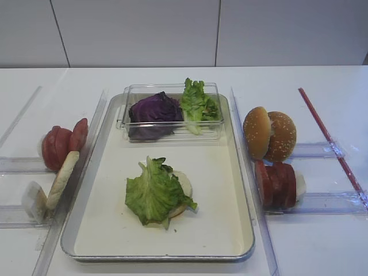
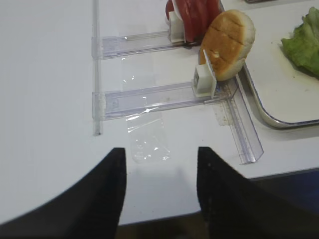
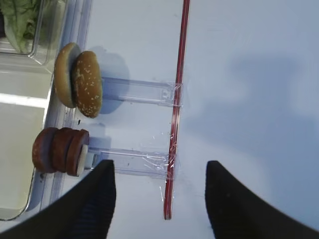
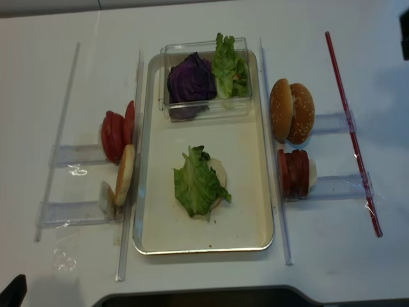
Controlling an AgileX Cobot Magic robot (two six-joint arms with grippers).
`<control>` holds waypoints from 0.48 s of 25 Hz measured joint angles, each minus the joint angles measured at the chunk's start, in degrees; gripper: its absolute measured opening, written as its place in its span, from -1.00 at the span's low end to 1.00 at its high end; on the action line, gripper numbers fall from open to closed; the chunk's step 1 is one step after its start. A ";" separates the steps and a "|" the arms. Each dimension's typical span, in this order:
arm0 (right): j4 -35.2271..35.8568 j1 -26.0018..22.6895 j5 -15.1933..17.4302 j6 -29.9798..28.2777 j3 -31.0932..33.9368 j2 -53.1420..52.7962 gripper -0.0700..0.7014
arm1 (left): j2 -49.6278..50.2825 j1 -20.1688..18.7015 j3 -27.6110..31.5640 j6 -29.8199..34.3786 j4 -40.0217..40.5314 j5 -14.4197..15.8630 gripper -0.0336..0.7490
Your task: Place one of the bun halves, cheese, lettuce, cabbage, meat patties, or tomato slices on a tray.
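Observation:
On the silver tray a green lettuce leaf lies over a flat pale bun disc. Purple cabbage and more lettuce fill a clear box at the tray's far end. Right of the tray stand two sesame bun halves and meat patties. Tomato slices and another bun half stand on the left. No cheese shows. My right gripper is open and empty above the table right of the patties. My left gripper is open and empty near the front edge.
Clear plastic rails hold the food rows on both sides of the tray. A thin red rod lies on the right, ending between my right fingers. The table's front edge runs just under my left gripper.

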 joint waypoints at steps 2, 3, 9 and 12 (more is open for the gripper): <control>0.00 0.00 0.13 0.00 2.96 -5.40 0.33 | 0.00 0.00 0.00 0.00 0.00 0.00 -0.04; 0.00 0.00 0.13 0.00 4.32 -7.54 0.33 | 0.00 0.00 0.00 0.00 0.00 0.00 -0.04; 0.00 0.00 0.60 0.72 11.39 -22.52 0.33 | 0.00 0.00 0.00 0.00 0.00 0.00 -0.04; -0.23 0.00 0.67 0.97 14.37 -29.91 0.33 | 0.00 0.00 0.00 0.00 0.00 0.00 -0.04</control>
